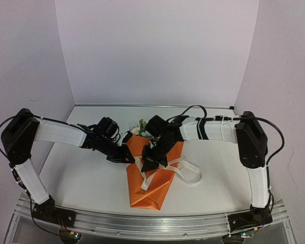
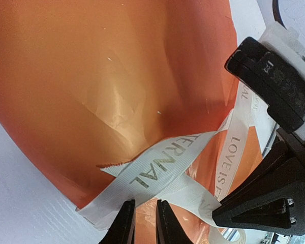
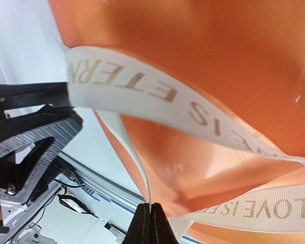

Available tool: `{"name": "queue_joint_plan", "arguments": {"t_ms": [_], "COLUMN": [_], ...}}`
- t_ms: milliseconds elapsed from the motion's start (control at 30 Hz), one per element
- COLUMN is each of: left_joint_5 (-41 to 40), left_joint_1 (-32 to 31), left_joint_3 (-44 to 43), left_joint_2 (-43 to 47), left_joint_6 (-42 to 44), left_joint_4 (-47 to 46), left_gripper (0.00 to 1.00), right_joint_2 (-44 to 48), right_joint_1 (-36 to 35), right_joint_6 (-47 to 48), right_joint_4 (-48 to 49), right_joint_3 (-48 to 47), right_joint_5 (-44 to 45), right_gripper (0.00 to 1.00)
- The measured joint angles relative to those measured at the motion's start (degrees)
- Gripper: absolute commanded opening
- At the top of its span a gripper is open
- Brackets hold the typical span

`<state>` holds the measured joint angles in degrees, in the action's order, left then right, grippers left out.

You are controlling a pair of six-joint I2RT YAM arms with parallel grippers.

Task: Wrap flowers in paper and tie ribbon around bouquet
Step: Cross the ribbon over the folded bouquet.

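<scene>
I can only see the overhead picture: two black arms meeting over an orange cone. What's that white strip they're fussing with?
Observer: A cream ribbon. The right wrist view shows its lettering: LOVE IS ETERNAL.
Operator: Is anything holding it?
Observer: Yes. The right tool is shut on one strand, pinching it edge-on.
Operator: And the left one?
Observer: The left tool has its jaws slightly apart, with the ribbon showing through the gap where it lies on the orange paper.
</scene>
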<state>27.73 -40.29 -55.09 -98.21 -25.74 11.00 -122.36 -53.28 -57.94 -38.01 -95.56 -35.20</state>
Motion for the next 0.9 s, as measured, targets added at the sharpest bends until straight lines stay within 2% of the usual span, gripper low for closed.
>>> {"name": "queue_joint_plan", "arguments": {"t_ms": [400,533,767,900], "left_joint_5": [1.18,-1.19,-9.82,-14.19], "left_joint_1": [-0.15,-0.22,-0.76,-3.50], "left_joint_3": [0.41,1.72,2.32,-0.52], "left_joint_2": [-0.04,0.71,8.75,7.73], "left_joint_6": [0.29,0.23,1.20,3.93], "left_joint_4": [-0.19,-0.27,0.72,2.80], "left_gripper": [0.13,0.19,0.34,0.39], "right_joint_2": [-2.48,-2.48,-2.48,-2.48], "right_joint_1": [0.83,0.85,0.85,0.85], "right_joint_6": [0.27,0.35,0.90,0.89], "right_joint_4": [-1.34,-1.62,-2.00,-2.11], "right_joint_3": [-1.79,-2.26,-1.80,-1.80], "right_joint_5": [0.35,0.35,0.96,1.16], "right_gripper": [0.00,0.00,0.00,0.00]}}
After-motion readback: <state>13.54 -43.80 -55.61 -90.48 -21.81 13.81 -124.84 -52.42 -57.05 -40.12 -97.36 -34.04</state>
